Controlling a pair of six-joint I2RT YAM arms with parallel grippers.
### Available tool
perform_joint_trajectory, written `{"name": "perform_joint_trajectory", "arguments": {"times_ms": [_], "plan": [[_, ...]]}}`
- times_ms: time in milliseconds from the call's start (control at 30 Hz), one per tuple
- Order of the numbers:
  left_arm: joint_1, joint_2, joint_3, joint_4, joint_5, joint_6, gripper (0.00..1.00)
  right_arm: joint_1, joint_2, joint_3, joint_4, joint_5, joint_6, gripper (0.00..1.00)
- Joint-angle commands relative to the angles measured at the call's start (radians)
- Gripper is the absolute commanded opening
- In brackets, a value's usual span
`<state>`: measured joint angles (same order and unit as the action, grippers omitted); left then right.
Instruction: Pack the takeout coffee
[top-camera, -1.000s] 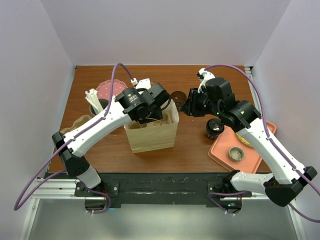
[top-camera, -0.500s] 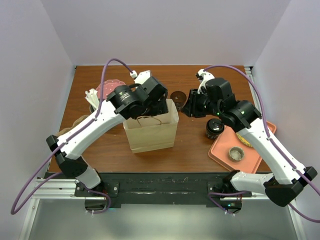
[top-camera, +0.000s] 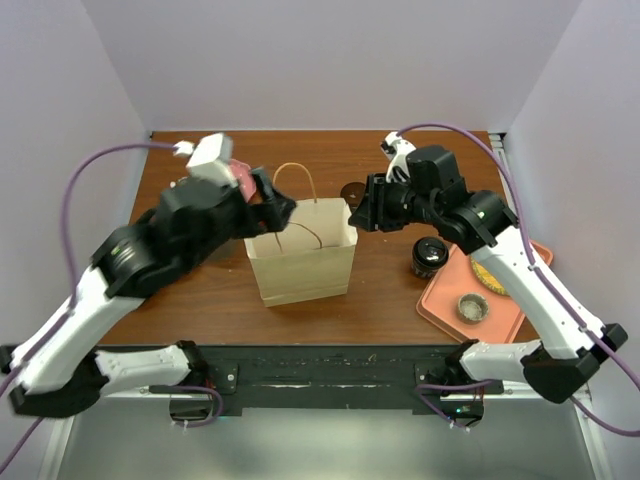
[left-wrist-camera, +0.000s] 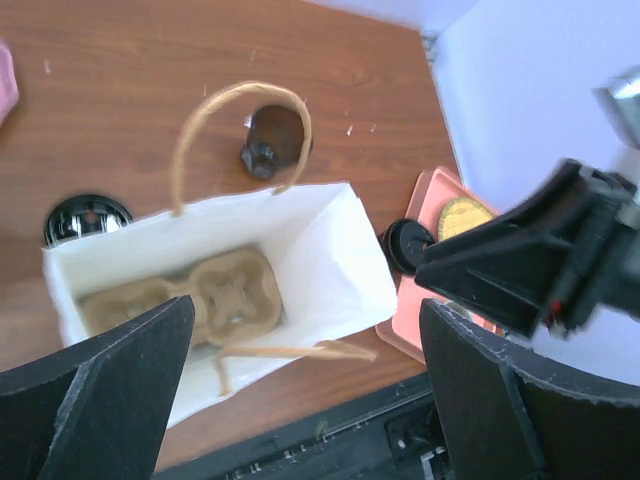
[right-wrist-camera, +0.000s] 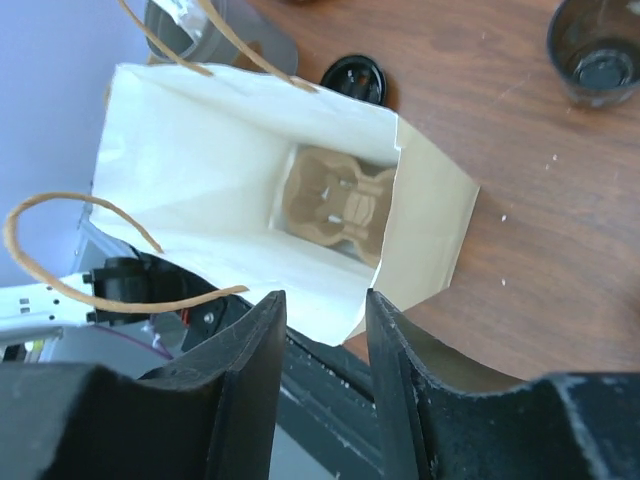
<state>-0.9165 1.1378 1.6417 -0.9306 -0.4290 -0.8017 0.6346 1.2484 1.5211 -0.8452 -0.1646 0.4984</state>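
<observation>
The takeout coffee (top-camera: 428, 257) is a short dark cup with a black lid. It stands on the table between the paper bag (top-camera: 302, 252) and the pink tray (top-camera: 500, 300), and its lid (left-wrist-camera: 408, 243) shows in the left wrist view. The bag stands open with a cardboard cup carrier (left-wrist-camera: 200, 295) on its floor, also seen as the carrier (right-wrist-camera: 340, 200). My left gripper (top-camera: 277, 208) hangs wide open above the bag's left rim, holding nothing. My right gripper (top-camera: 362, 213) is at the bag's right rim, its jaws a little apart around the rim's corner (right-wrist-camera: 352, 318).
An open dark cup (top-camera: 352, 190) stands behind the bag. A loose black lid (left-wrist-camera: 88, 218) lies left of the bag. The tray carries a small bowl (top-camera: 472, 307) and a yellow item (top-camera: 490, 275). A pink plate (top-camera: 240, 176) lies at the back left.
My left arm has lifted back and to the left off the bag, with its jaws opening wide. The bag's handle now stands free. The right jaws have parted slightly.
</observation>
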Motion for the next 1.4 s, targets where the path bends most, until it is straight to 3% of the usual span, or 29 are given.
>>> {"name": "perform_joint_trajectory", "arguments": {"times_ms": [0, 133, 300, 433, 600, 900, 1000, 1067, 1100, 1133, 1233, 1367], "plan": [[0.010, -0.224, -0.201, 0.263, -0.068, 0.142, 1.00, 0.002, 0.062, 0.092, -0.087, 0.008, -0.007, 0.43], [0.010, -0.328, -0.326, 0.325, -0.063, 0.202, 1.00, 0.011, 0.132, 0.151, -0.161, 0.060, -0.031, 0.43], [0.053, -0.082, -0.192, -0.050, -0.010, 0.216, 1.00, 0.033, 0.203, 0.189, -0.210, 0.131, -0.024, 0.42], [0.170, 0.004, -0.163, -0.146, -0.019, 0.199, 0.99, 0.056, 0.226, 0.209, -0.213, 0.163, -0.011, 0.38], [0.291, -0.029, -0.152, -0.186, 0.026, 0.182, 0.80, 0.073, 0.240, 0.217, -0.204, 0.223, 0.019, 0.32], [0.294, 0.014, -0.152, -0.284, 0.061, 0.222, 0.74, 0.106, 0.250, 0.200, -0.183, 0.238, 0.049, 0.23], [0.294, 0.010, -0.170, -0.248, 0.136, 0.237, 0.64, 0.114, 0.255, 0.209, -0.190, 0.263, 0.061, 0.19], [0.292, 0.007, -0.186, -0.214, 0.201, 0.228, 0.50, 0.116, 0.255, 0.211, -0.187, 0.273, 0.075, 0.15], [0.292, 0.004, -0.210, -0.199, 0.226, 0.223, 0.44, 0.119, 0.255, 0.215, -0.187, 0.272, 0.077, 0.07], [0.292, 0.004, -0.217, -0.183, 0.252, 0.222, 0.30, 0.120, 0.258, 0.224, -0.195, 0.274, 0.083, 0.03], [0.292, 0.019, -0.177, -0.162, 0.341, 0.220, 0.06, 0.129, 0.258, 0.292, -0.244, 0.263, 0.115, 0.00], [0.294, 0.023, -0.195, -0.145, 0.414, 0.179, 0.00, 0.135, 0.212, 0.281, -0.240, 0.228, 0.189, 0.00]]}}
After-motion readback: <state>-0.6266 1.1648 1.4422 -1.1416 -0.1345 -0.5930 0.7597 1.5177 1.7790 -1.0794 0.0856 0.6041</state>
